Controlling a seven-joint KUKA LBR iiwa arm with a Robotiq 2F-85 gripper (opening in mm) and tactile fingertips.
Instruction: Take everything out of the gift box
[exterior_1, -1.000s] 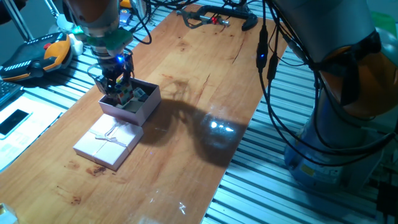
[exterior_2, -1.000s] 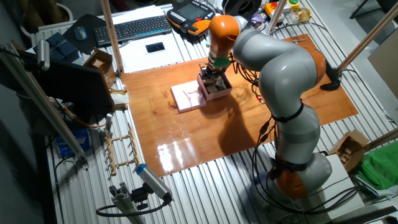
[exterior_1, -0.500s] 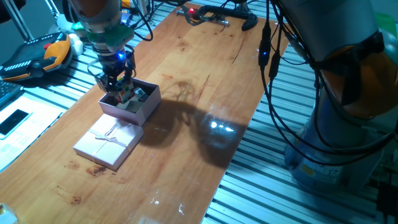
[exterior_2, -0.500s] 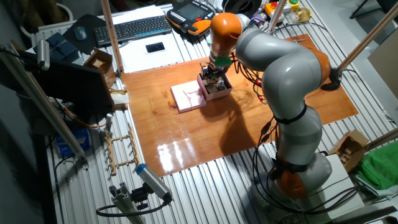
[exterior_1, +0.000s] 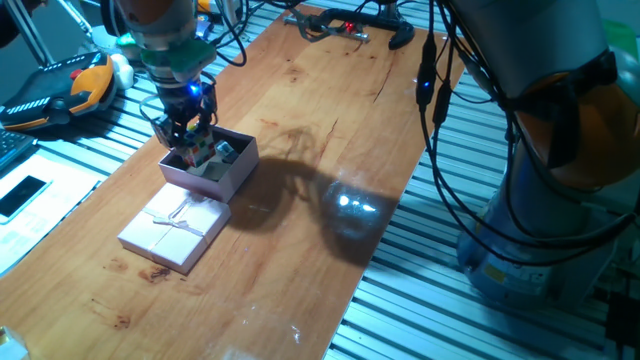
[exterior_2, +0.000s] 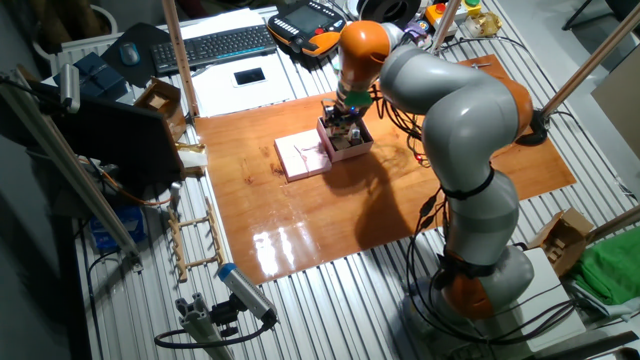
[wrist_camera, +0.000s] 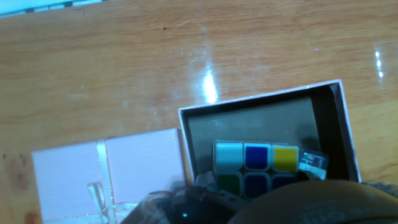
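Note:
The pink gift box (exterior_1: 226, 180) stands open on the wooden table, its dark lining visible in the hand view (wrist_camera: 261, 118). My gripper (exterior_1: 192, 140) reaches into the box from above and is shut on the multicoloured puzzle cube (exterior_1: 203, 151), held about at rim height. In the hand view the puzzle cube (wrist_camera: 255, 158) fills the box's near part, and a tiny whitish piece (wrist_camera: 313, 163) lies beside it at the right wall. The pink lid (exterior_1: 172, 225) with its ribbon bow lies flat next to the box. The grey-tan cube is hidden.
A pendant controller (exterior_1: 60, 90) and a phone (exterior_1: 20, 195) lie on the slatted bench left of the table. Clamps and cables (exterior_1: 350, 25) sit at the table's far end. The arm's base (exterior_2: 480, 270) stands by the table's near edge.
My gripper has risen slightly inside the box with the puzzle cube between its fingers. The box and lid have not moved.

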